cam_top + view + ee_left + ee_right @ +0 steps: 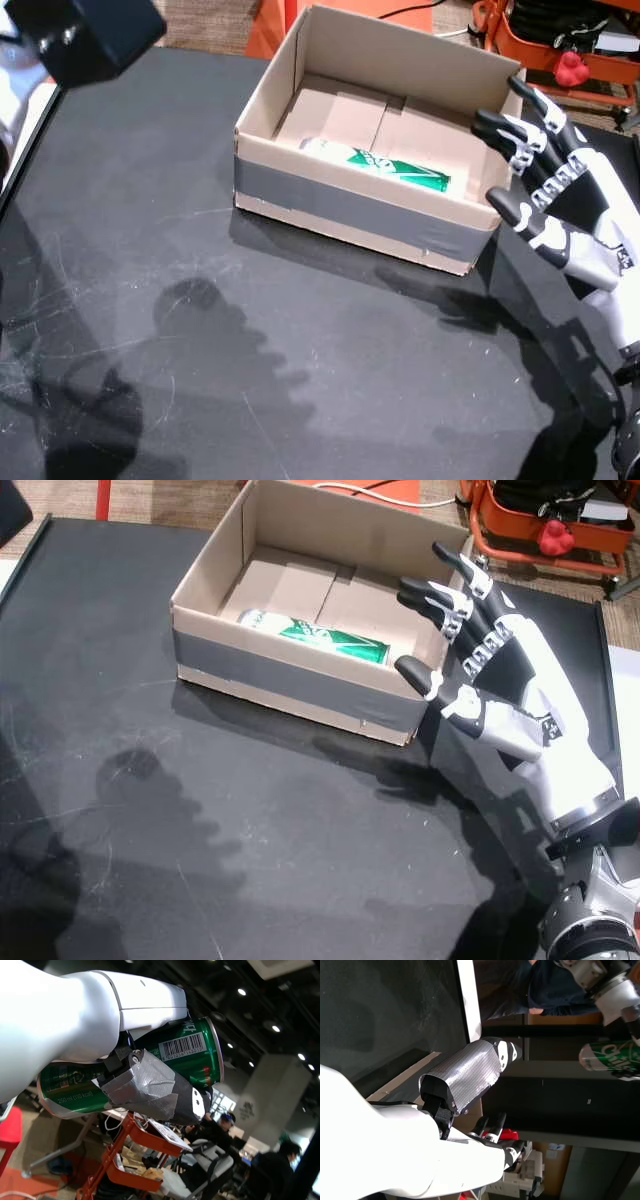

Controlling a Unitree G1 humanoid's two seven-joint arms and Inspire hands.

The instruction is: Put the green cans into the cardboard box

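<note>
In both head views I see one green can (pixel 385 164) lying on its side in the cardboard box (pixel 290 685) on the black desk (pixel 200 330). My right hand (pixel 500 705) hangs beside the box's right end, fingers (pixel 440 595) spread and holding nothing. In the left wrist view, my left hand (pixel 125 1060) grips a second can (pixel 185 1052). The right wrist view shows my taped thumb (pixel 465 1077) and the can in my left hand.
</note>
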